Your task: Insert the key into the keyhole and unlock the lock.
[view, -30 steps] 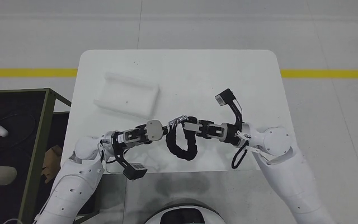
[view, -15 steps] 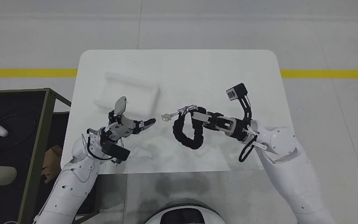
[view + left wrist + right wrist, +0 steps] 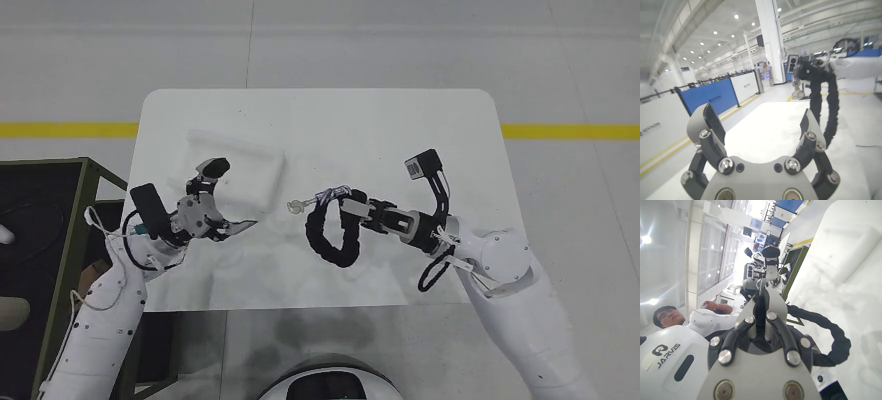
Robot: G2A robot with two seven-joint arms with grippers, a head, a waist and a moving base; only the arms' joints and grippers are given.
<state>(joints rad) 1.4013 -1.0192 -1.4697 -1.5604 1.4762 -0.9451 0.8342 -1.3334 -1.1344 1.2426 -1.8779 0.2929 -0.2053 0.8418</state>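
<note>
The lock (image 3: 330, 248), a black sleeved loop, hangs over the near half of the table (image 3: 400, 130), its body pinched in the right gripper (image 3: 352, 208). The key (image 3: 297, 208) juts from its left end, seated in the keyhole. The left gripper (image 3: 228, 196) has let go and drawn off left, fingers spread and empty (the white tray (image 3: 250, 160) lies just beyond). Insertion looks done; whether the lock has opened, I cannot tell.

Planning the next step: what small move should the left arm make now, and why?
Probably bring the open left gripper to the small silver key and grip it for turning: it juts from the black fabric-sleeved cable lock, held by the right gripper.
</note>
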